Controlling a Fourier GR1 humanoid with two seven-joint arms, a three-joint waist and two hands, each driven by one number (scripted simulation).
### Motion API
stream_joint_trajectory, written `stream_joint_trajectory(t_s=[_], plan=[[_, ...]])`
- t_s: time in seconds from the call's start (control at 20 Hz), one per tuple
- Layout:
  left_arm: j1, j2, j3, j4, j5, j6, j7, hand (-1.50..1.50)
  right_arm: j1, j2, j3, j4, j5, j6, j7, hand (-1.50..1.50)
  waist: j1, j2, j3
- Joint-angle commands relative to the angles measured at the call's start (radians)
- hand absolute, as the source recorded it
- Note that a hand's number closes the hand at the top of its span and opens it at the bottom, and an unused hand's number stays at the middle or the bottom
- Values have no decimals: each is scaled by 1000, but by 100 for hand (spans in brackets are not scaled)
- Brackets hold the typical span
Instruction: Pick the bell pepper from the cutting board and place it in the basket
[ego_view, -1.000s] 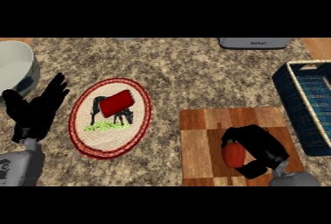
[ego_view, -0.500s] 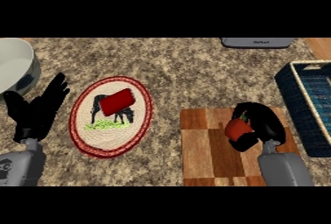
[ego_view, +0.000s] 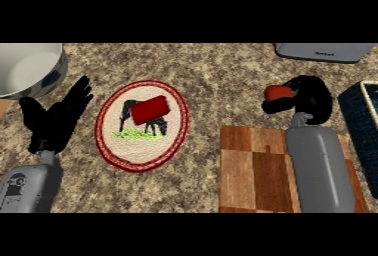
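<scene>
Two hands in frame. Right hand (ego_view: 308, 96), upper right, is curled around the red bell pepper (ego_view: 279, 92), which sits past the top edge of the cutting board (ego_view: 251, 175), over the counter (ego_view: 221, 65) and left of the basket (ego_view: 362, 125). Left hand (ego_view: 55, 117) rests open at left, fingers up, beside the oval trivet (ego_view: 142, 125).
</scene>
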Motion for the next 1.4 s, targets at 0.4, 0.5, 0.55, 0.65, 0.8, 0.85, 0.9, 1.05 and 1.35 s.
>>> stream_joint_trajectory(t_s=[0.4, 0.5, 0.55, 0.65, 0.8, 0.85, 0.9, 1.05, 1.35], plan=[[-50, -15, -22, 17, -13, 8, 28, 0, -491, -24, -39, 265, 384, -452, 282, 150, 23, 1, -4], [-36, -25, -31, 12, -28, 19, 8, 0, -549, -20, -60, 318, 457, -471, 338, 150, 16, -2, -5], [-63, 0, -12, 29, -12, 2, 33, 0, -570, 0, -61, 350, 495, -487, 362, 150, 11, 0, -4], [-56, -6, -2, 50, -18, 19, 16, 0, -646, -32, -101, 391, 538, -452, 400, 150, -8, -3, -5], [-42, -3, 6, 30, -3, 9, 16, 0, -711, -68, -143, 479, 612, -434, 435, 150, -10, -8, -4], [-37, -25, -13, 49, -29, 28, -10, 0, -743, -102, -164, 500, 618, -398, 427, 150, -25, -7, -4], [-27, 9, 6, 57, -23, 9, -8, 0, -790, -115, -175, 529, 633, -378, 436, 150, -13, -6, -4], [-25, 28, 26, 31, 4, -9, 13, 0, -830, -166, -212, 588, 684, -390, 454, 150, -16, -9, -3], [-32, 33, 33, 31, 3, -4, 26, 0, -912, -261, -267, 673, 772, -380, 463, 150, -29, -11, -2]])
